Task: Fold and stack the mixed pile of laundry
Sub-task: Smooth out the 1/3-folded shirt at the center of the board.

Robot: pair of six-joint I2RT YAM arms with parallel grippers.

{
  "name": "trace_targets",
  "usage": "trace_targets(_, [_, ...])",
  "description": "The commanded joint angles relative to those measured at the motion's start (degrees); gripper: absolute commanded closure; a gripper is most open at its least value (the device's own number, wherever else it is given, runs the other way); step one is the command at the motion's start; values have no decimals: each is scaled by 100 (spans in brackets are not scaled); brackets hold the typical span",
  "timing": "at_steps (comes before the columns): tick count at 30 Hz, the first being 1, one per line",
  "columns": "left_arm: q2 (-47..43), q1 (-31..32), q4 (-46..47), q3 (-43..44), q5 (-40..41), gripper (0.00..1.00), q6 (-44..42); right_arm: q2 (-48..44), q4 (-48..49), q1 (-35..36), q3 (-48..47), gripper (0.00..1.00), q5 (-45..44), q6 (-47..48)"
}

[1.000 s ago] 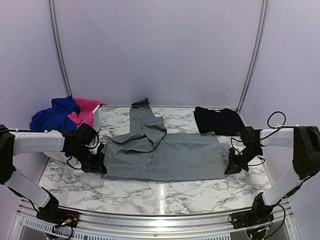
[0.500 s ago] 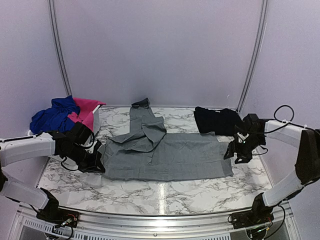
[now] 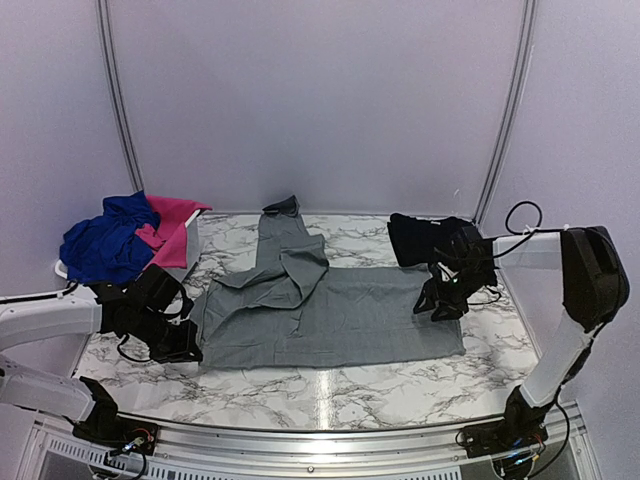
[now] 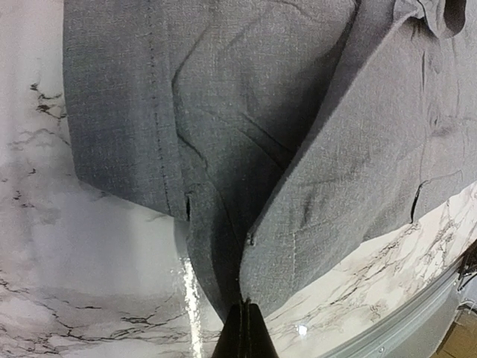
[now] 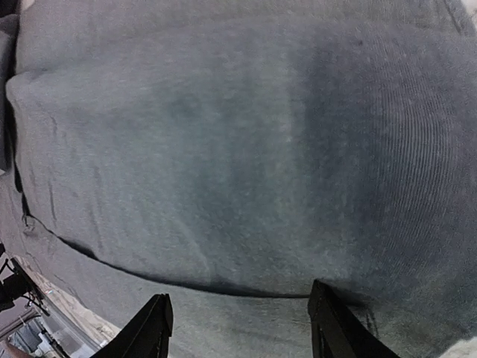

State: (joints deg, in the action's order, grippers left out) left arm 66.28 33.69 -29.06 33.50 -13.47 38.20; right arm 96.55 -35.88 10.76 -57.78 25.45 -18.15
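The grey collared shirt [image 3: 330,315] lies spread flat across the marble table [image 3: 330,390], one sleeve folded over its back left part. My left gripper [image 3: 190,348] is shut on the shirt's near left corner; in the left wrist view the closed jaws [image 4: 244,313] pinch the grey shirt [image 4: 246,134] at its edge. My right gripper [image 3: 434,306] hovers open over the shirt's right end, holding nothing. Below its spread fingers [image 5: 153,328] the right wrist view shows only grey shirt [image 5: 223,149]. A folded black garment [image 3: 432,240] rests at the back right. Royal blue [image 3: 105,240] and hot-pink [image 3: 170,225] pieces are heaped at the left.
The white basket [image 3: 190,240] under the blue and pink pieces stands at the table's left edge, right behind my left arm. A metal rail [image 3: 320,440] runs along the near edge. Curved white walls close the back and sides.
My right gripper opened, let go of the shirt's right edge and moved up and leftward over the shirt. My left gripper, still shut on its corner, drew slightly toward the near left.
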Motion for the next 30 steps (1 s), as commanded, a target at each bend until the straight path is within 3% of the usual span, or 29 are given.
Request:
trace_targets(1, [-165, -56, -367, -121, 543, 100, 232, 188, 51, -19, 168, 41, -124, 185])
trace_targets(9, [-245, -273, -406, -414, 660, 100, 505, 145, -67, -243, 497, 40, -290, 236])
trace_targets(14, [-693, -260, -289, -86, 601, 100, 252, -536, -274, -154, 129, 36, 5, 440])
trace_targets(16, [-884, -109, -270, 412, 648, 88, -24, -886, -451, -120, -77, 33, 177, 521])
trace_targets(18, [-909, 40, -256, 778, 766, 71, -235, -1165, -537, -101, -147, 32, 441, 520])
trace_targets(20, [-659, 111, -216, 1011, 718, 63, -424, -1344, -512, 13, -42, 33, 762, 393])
trace_targets(30, [1047, 624, 975, 1074, 251, 61, -215, -1128, 890, 794, 1223, 34, 1179, -461])
